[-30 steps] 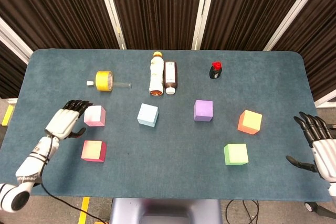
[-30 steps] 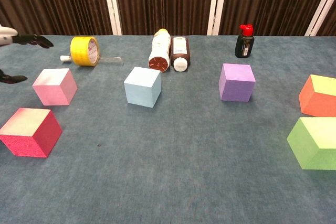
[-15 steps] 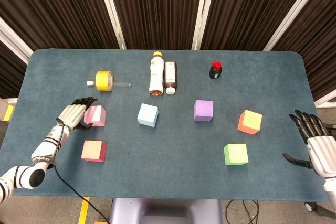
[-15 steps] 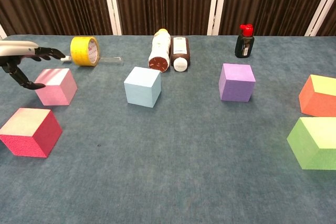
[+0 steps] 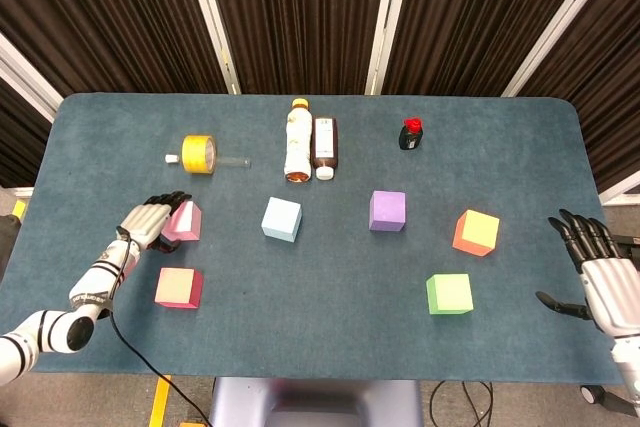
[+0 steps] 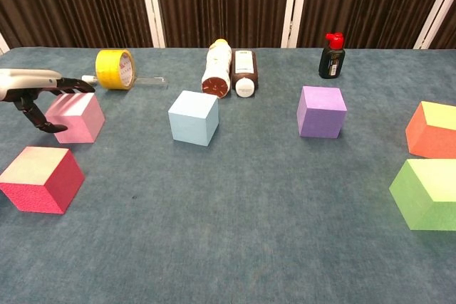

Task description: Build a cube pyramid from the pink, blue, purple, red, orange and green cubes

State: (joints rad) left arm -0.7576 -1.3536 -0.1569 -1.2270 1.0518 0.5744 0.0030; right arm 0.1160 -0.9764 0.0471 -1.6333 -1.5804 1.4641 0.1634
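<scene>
The left hand (image 5: 152,221) spreads its fingers over the pink cube (image 5: 184,221), thumb beside it, not yet clamped. This looks like the 1st pick; closing comes next. The right hand (image 5: 598,272) hovers wide, holding nothing.

table (image 5: 330,297): blue-grey felt top, rounded far corners | far wall (image 5: 300,17): dark pleated curtain (image 5: 120,17) crossed by slanted white bars (image 5: 211,17) | floor (image 5: 15,219): grey, yellow tape marks at near left (cables trail at near edge) | light: even, overhead
</scene>
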